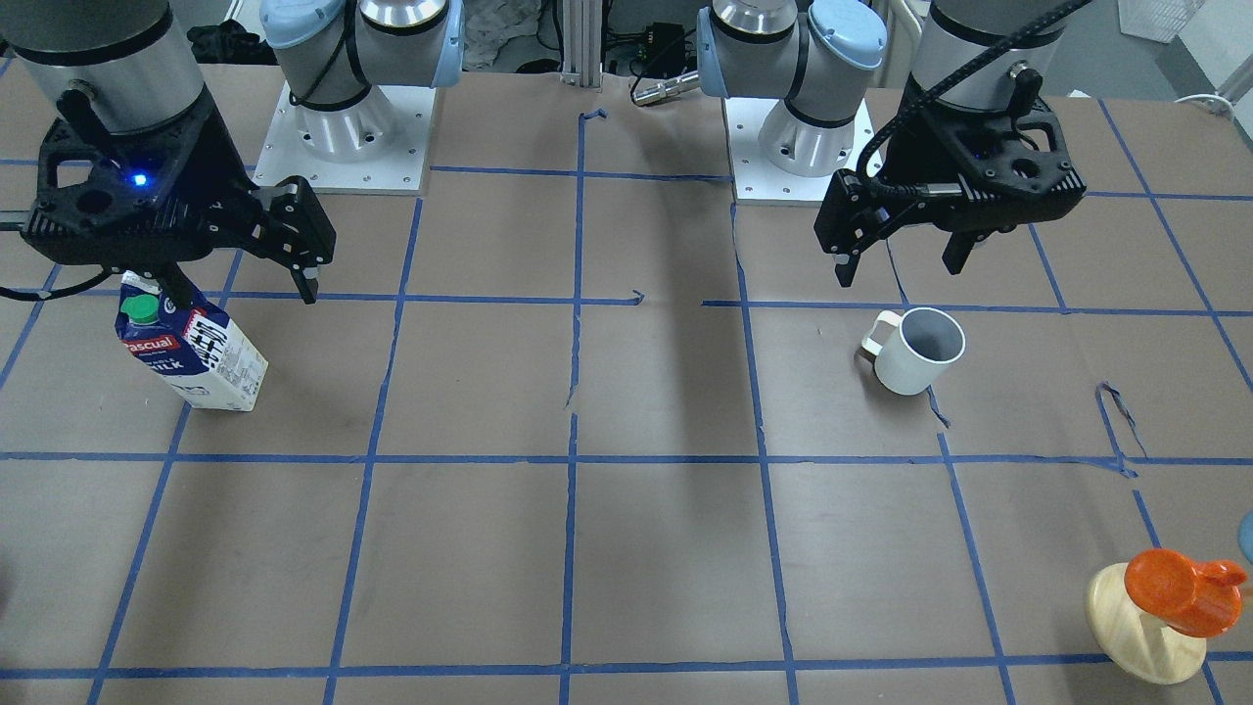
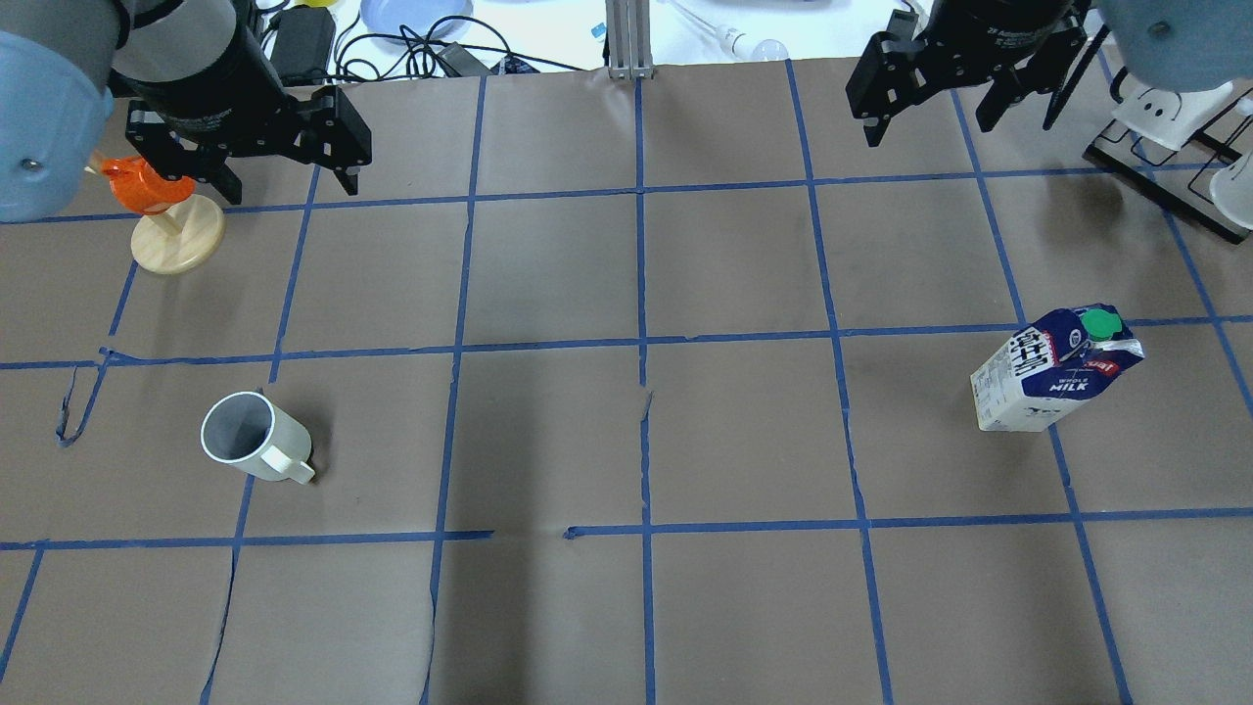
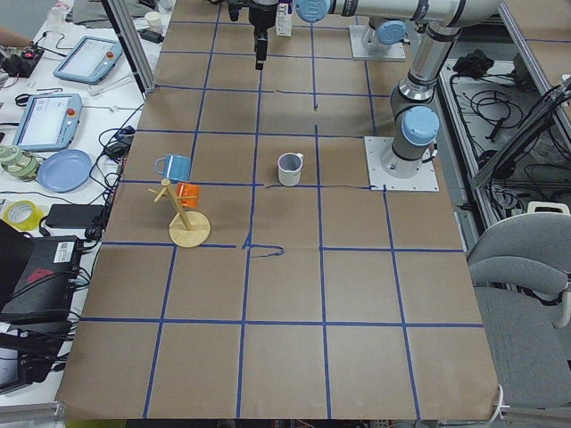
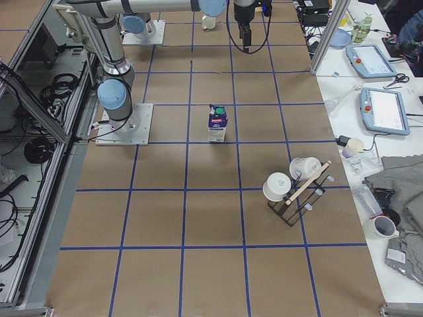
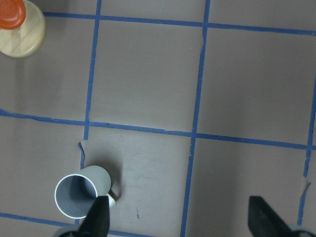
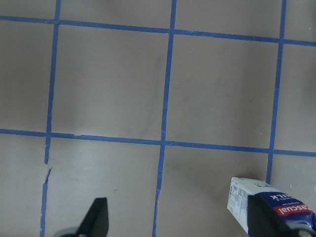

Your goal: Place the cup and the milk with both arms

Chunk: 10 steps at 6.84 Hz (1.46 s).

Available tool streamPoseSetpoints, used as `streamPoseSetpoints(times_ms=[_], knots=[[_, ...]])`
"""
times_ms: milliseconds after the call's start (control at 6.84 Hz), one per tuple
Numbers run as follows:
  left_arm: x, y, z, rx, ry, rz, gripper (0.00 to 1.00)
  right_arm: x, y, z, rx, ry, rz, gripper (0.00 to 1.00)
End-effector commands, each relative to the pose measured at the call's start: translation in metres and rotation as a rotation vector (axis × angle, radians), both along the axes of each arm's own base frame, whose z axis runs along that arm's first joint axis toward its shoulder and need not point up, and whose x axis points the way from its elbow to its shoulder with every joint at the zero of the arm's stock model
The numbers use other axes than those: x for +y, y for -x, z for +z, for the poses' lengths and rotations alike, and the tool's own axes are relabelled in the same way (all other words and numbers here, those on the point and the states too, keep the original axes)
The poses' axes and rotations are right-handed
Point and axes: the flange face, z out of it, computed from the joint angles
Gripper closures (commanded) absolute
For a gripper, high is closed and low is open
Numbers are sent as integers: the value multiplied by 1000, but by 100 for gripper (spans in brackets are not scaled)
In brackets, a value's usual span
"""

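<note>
The left end effector [image 2: 289, 191] hangs spread and empty above the bench [image 2: 548, 441] near the upright cup [image 2: 256, 441] on the robot's left, while the right end effector [image 2: 928, 129], likewise spread, hangs near the standing milk [image 2: 1055, 372] on its right.

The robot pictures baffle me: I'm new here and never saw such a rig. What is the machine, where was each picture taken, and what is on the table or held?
A left arm and a right arm are bolted to a brown table marked with blue tape. Each ends in a black two-finger gripper. Four pictures come from fixed cameras: one facing the robot, one over its shoulders, one at each table end. Two come from wrist cameras looking down. The left gripper hangs open near the white cup. The right gripper hangs open near the milk carton. Cup and carton stand upright, and nothing is held. An orange piece on a wooden stand sits aside.
</note>
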Motion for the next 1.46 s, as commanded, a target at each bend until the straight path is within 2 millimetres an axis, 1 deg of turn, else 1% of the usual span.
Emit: streamPoseSetpoints(times_ms=[0,585,877,1315], knots=[[-1,0,0,0,0,0,0,0,0,0,1,-2,0,0],[-1,-1,0,0,1,2,0,0,0,0,1,0,0,0],[1,-5,0,0,-6,9,0,0,0,1,1,2,0,0],[2,-6,-7,0,-9,11,0,0,1,1,1,1,-2,0]])
